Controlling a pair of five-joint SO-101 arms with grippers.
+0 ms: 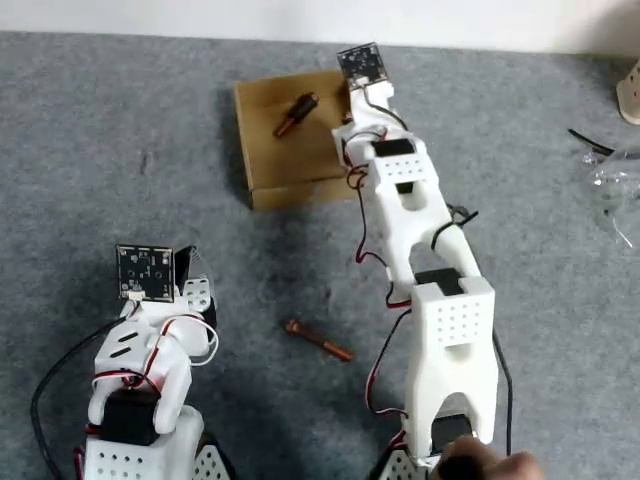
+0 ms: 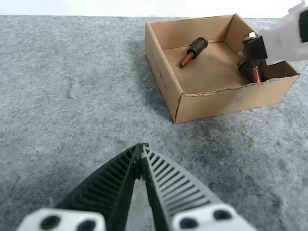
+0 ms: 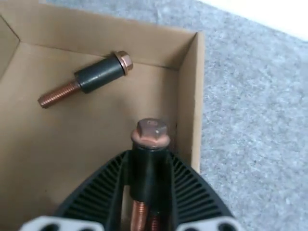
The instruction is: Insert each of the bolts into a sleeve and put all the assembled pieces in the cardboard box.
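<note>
- Right wrist view is showing the right pincer (image 3: 149, 162) clamping on an assembled piece (image 3: 151, 134). The bolt head is pointing up and the dark sleeve is sitting between the fingers.
- That piece is hanging inside the cardboard box (image 3: 188, 91), just beside one side wall, and is not yet released.
- A finished piece (image 3: 96, 77) is lying flat on the box floor, apart from the held one.
- Some further copper thread is showing under the held piece. Whether it belongs to another piece cannot be told.
- High view is showing a bare bolt (image 1: 318, 340) lying on the grey surface (image 1: 130, 160) between the two arms. It is carrying no sleeve and is lying well apart from the box.
- Left pincer (image 2: 141, 153) is resting with its fingers together and is gripping nothing. It is pointing toward the box from well short of it, and the bare bolt is lying near it, not touching.
- Judgement: one piece is delivered, a second is on the point of delivery, and at least one bolt is awaiting its sleeve and boxing.
</note>
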